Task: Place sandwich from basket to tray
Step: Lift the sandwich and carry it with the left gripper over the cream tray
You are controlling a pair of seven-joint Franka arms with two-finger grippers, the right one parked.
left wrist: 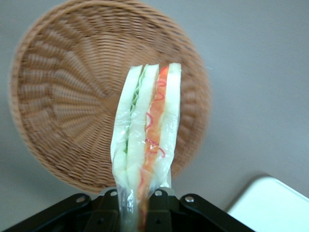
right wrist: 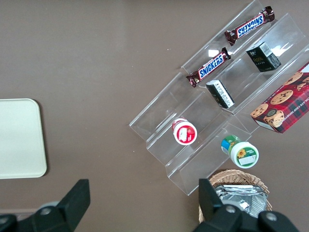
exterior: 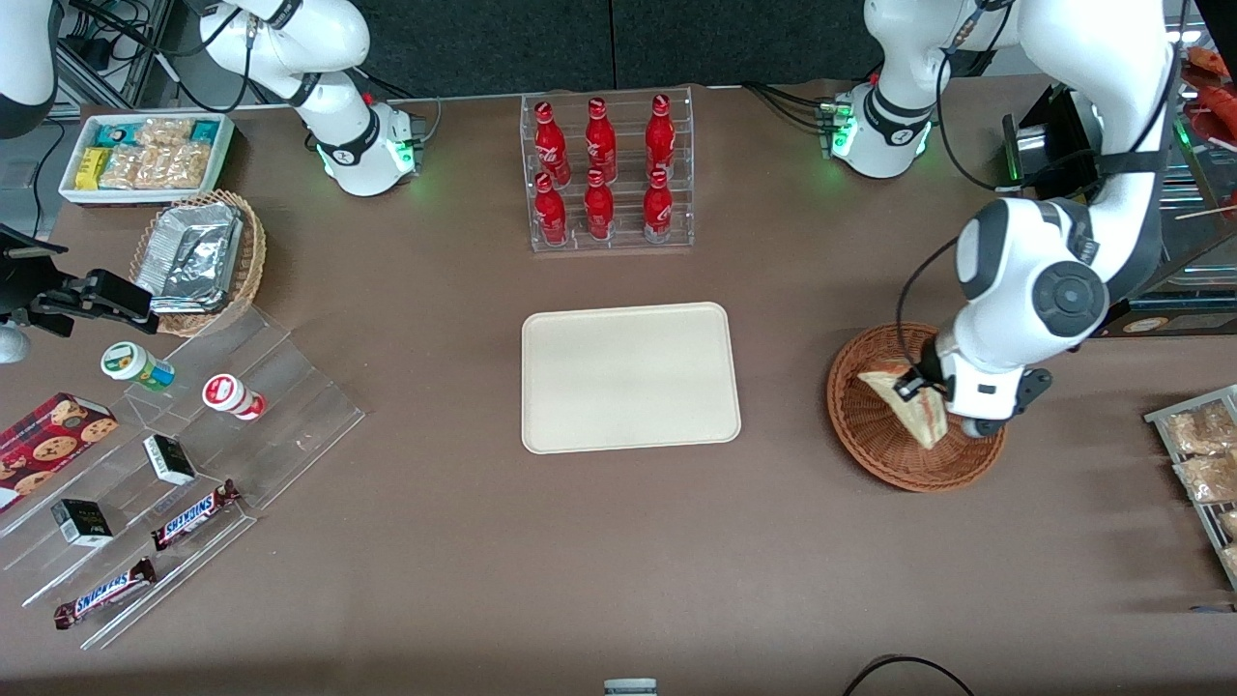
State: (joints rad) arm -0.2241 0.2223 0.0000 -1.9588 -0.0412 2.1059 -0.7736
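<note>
Tool clamped on the sandwich hangs above the basket on the brown table.

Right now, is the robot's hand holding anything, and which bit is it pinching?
Yes. The gripper, above the basket, is shut on the sandwich, pinching one narrow end of the wrapped wedge.

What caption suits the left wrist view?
Gripper shut on wrapped sandwich, lifted above the wicker basket.

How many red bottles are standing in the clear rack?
6 red bottles stand in the clear rack, three in the row nearer the front camera, three in the row farther from it. None seems hidden. The gripper holds the sandwich above the basket.
</note>
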